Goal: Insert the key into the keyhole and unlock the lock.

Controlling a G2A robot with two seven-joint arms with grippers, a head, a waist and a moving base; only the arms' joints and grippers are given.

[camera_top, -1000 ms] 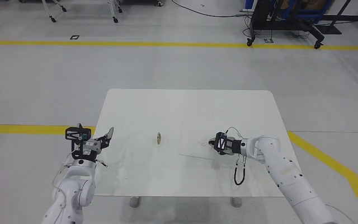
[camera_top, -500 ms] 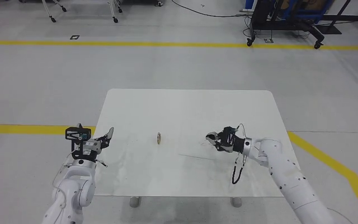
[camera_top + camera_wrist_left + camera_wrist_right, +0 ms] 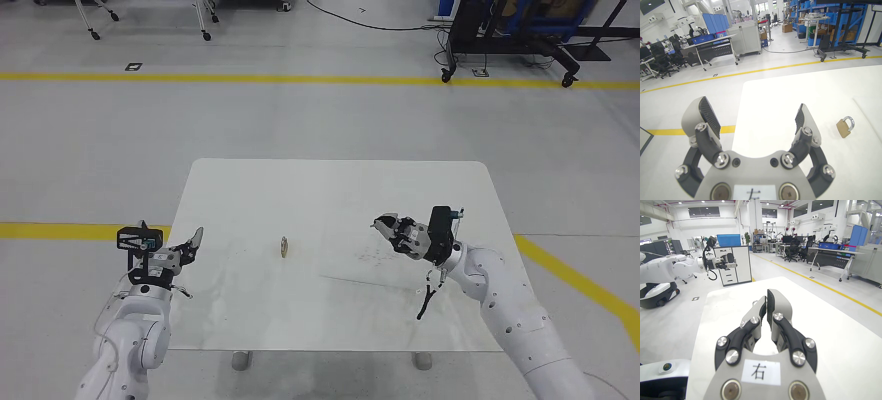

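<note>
- My left gripper (image 3: 752, 106) is carrying a white label (image 3: 754, 193) at its base, one black character printed on it.
- My right gripper (image 3: 766, 294) is wearing a second label (image 3: 761, 372), showing a different single black character.

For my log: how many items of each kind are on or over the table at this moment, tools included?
Padlock: 1
Key: 1, seemingly the small metal bit pinched by the right tool
Tools: 2, the left tool open
Table: 1
Total: 5
</note>
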